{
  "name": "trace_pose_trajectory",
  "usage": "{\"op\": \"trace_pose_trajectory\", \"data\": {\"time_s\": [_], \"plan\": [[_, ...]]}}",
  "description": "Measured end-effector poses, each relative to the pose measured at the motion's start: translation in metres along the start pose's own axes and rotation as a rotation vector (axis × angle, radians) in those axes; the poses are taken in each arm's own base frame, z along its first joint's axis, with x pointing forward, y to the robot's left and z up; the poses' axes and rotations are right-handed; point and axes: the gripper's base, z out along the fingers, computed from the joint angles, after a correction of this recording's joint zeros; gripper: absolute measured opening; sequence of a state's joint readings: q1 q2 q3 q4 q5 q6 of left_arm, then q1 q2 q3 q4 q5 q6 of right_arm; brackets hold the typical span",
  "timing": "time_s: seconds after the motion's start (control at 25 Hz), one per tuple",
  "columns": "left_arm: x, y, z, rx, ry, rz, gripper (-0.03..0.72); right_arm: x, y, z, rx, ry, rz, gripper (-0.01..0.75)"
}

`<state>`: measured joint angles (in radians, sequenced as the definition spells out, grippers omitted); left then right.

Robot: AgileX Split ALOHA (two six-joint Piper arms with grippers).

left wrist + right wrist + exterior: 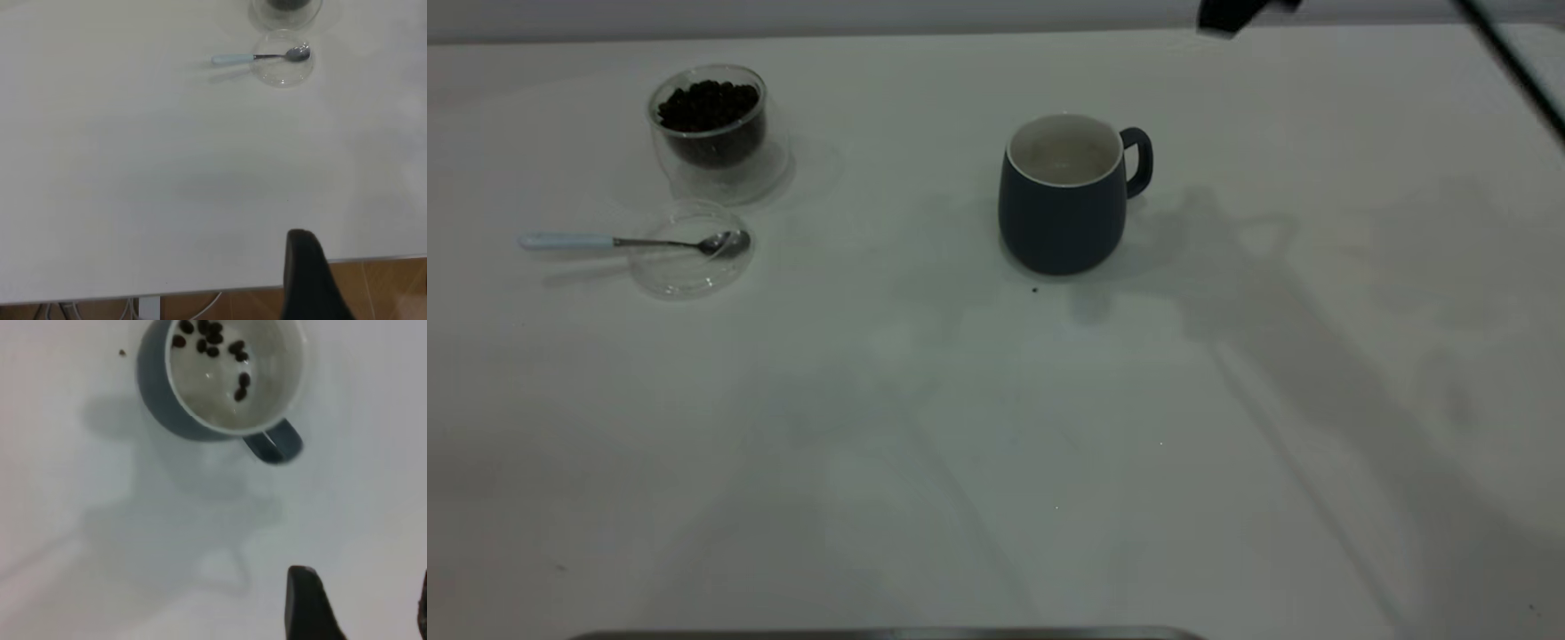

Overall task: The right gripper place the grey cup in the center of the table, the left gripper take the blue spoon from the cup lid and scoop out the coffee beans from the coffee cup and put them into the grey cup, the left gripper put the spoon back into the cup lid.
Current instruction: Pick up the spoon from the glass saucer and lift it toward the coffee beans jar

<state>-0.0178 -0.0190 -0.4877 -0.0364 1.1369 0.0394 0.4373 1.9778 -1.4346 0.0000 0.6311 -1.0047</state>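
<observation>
The grey cup (1063, 196) stands upright near the table's (996, 444) middle, handle to the right. In the right wrist view it (160, 393) holds several coffee beans (212, 340). The coffee cup (711, 124), at the far left, holds a heap of coffee beans (707, 102). In front of it lies the clear cup lid (692, 253), with the blue spoon (631, 242) resting across it, bowl in the lid. My right gripper (363, 607) is open and empty, above the table beside the grey cup. My left gripper (363, 280) is open and empty over the table's edge, far from the spoon (260, 57).
One loose bean (1035, 289) lies on the table just in front of the grey cup. Part of the right arm (1232, 13) shows at the top right of the exterior view. The table edge and brown floor (373, 280) show by my left gripper.
</observation>
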Motion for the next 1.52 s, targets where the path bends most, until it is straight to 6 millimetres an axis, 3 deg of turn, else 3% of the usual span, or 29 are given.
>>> {"op": "trace_pose_trajectory", "data": {"time_s": [0.32,0.6,0.76,1.04,1.32,1.52], "plan": [[0.000,0.000,0.000,0.000,0.000,0.000,0.482,0.004,-0.012,-0.118,0.175,-0.001,0.278,0.363],[0.000,0.000,0.000,0.000,0.000,0.000,0.482,0.038,0.010,-0.211,0.240,0.183,0.436,0.363],[0.000,0.000,0.000,0.000,0.000,0.000,0.482,0.051,0.028,-0.253,0.268,0.179,0.559,0.363],[0.000,0.000,0.000,0.000,0.000,0.000,0.482,0.073,0.078,-0.294,0.252,0.037,0.681,0.363],[0.000,0.000,0.000,0.000,0.000,0.000,0.482,0.104,0.145,-0.310,0.202,-0.083,0.768,0.363],[0.000,0.000,0.000,0.000,0.000,0.000,0.482,0.130,0.193,-0.311,0.198,-0.159,0.799,0.363]]}}
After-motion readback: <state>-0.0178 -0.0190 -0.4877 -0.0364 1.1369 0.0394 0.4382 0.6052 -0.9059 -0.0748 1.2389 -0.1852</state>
